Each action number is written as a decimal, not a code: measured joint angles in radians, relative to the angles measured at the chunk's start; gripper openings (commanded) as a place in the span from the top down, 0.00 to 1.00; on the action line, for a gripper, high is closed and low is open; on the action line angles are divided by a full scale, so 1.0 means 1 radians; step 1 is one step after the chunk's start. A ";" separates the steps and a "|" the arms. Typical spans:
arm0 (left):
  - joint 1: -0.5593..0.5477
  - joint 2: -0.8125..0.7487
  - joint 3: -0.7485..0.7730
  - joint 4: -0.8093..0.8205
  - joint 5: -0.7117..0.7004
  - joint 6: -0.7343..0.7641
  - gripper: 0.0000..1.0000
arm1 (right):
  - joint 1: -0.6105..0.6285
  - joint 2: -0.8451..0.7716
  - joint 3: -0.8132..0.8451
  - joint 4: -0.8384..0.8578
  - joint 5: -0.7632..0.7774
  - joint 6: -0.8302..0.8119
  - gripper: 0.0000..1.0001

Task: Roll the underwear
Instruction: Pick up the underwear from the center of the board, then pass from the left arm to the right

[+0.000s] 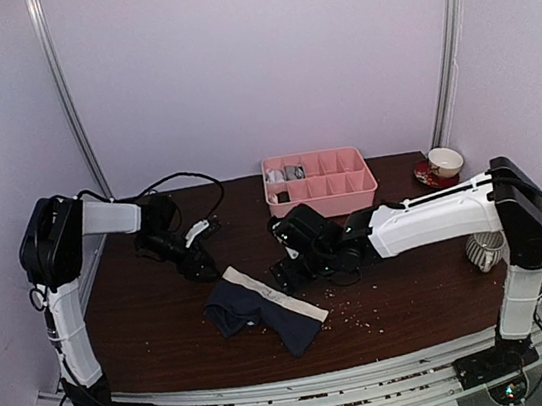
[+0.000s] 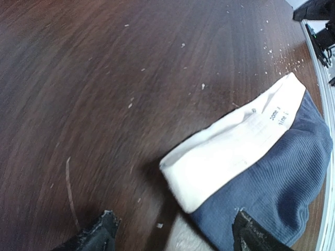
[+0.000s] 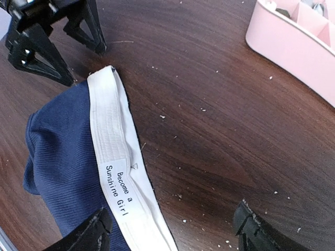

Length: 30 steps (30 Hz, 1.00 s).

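**Top external view.** The navy underwear [image 1: 256, 311] is laid on the worktop [image 1: 414, 284], near the front centre. Its long axis is set by the cream waistband [image 1: 279, 295], which runs diagonally from far-left to near-right. The left pincer [image 1: 202, 265] is positioned just beyond the far-left end of the band. The right pincer [image 1: 286, 274] is positioned just beside the band's far edge. A pink tray [image 1: 323, 199] is located at the far edge, well apart from the garment.

**Left wrist view.** The left pincer [image 2: 175, 238] is spread and nothing is gripped. The near end of the waistband [image 2: 235, 146] is seen between the 2 fingertips. The band extends to the upper right, with the navy cloth on its right.

**Right wrist view.** The right pincer [image 3: 172, 230] is spread and nothing is gripped. The waistband [image 3: 112, 151], lettered "Become a Sunshine Girl", runs from top to bottom, with the navy cloth on its left. The left pincer [image 3: 84, 63] is seen spread beside the band's far end.
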 measured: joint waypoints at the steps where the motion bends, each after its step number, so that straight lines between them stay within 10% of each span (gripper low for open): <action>1: -0.013 0.009 0.010 -0.001 -0.001 -0.003 0.29 | 0.000 -0.019 -0.013 0.002 0.006 0.000 0.18; 7: -0.072 0.030 0.025 -0.006 -0.008 -0.024 0.49 | 0.000 -0.128 -0.076 0.034 0.061 0.001 0.18; 15: -0.118 0.035 0.026 -0.022 -0.042 -0.032 0.98 | 0.000 -0.166 -0.128 0.065 0.106 -0.031 0.24; 30: -0.287 -0.103 0.150 -0.119 -0.114 0.083 1.00 | 0.000 -0.230 -0.268 0.397 -0.129 -0.426 0.18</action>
